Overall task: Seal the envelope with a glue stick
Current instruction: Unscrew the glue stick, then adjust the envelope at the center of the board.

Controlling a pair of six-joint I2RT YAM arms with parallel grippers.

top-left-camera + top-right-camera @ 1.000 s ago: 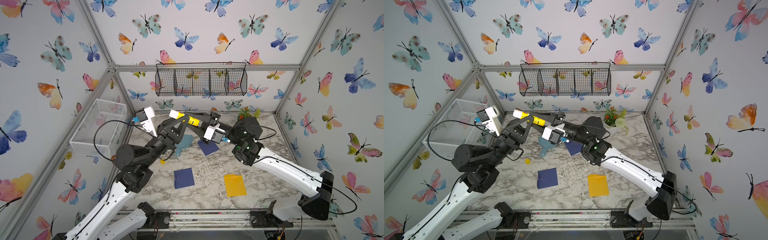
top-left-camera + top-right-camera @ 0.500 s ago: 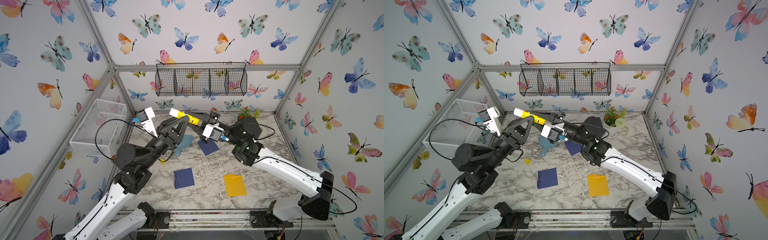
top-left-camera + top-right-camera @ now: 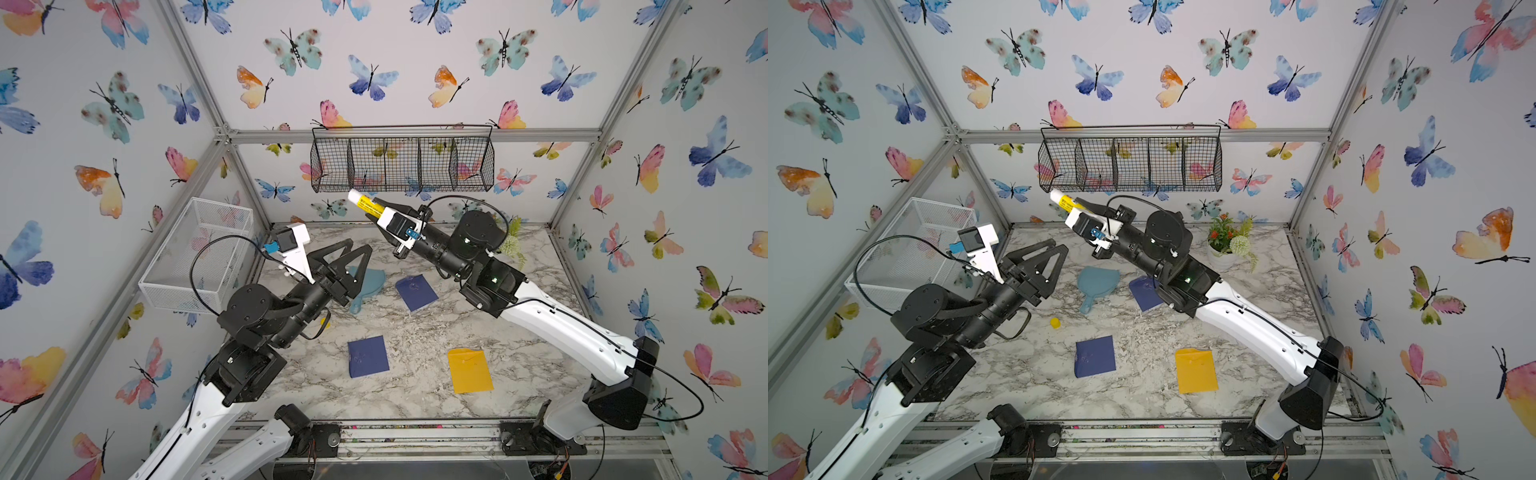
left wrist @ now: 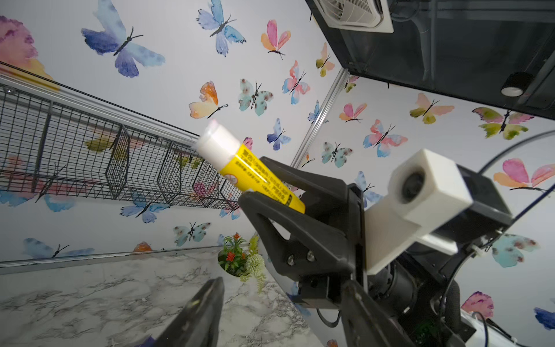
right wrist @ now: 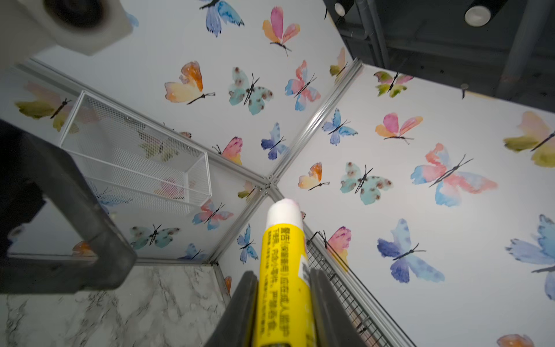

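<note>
glue stick (image 3: 365, 203) likely light, stiff, slick-walled; clamped low on barrel in right jaws, sensible hold; left jaws wide, empty

Three envelopes (image 3: 368, 356) (image 3: 416, 292) (image 3: 470, 370), two wire baskets (image 3: 401, 166) (image 3: 195, 266), one glue stick (image 3: 365, 203), one cap (image 3: 1055, 322), one plant (image 3: 1229, 245)

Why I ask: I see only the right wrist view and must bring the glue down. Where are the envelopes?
Observer: Three lie flat on the table: the far navy envelope, the near navy envelope and the yellow envelope.
Operator: Is the left hand carrying anything?
Observer: No, the left hand is open and empty.
Operator: Any sign of the cap?
Observer: A small yellow piece, likely the cap, lies on the table by the left arm.
</note>
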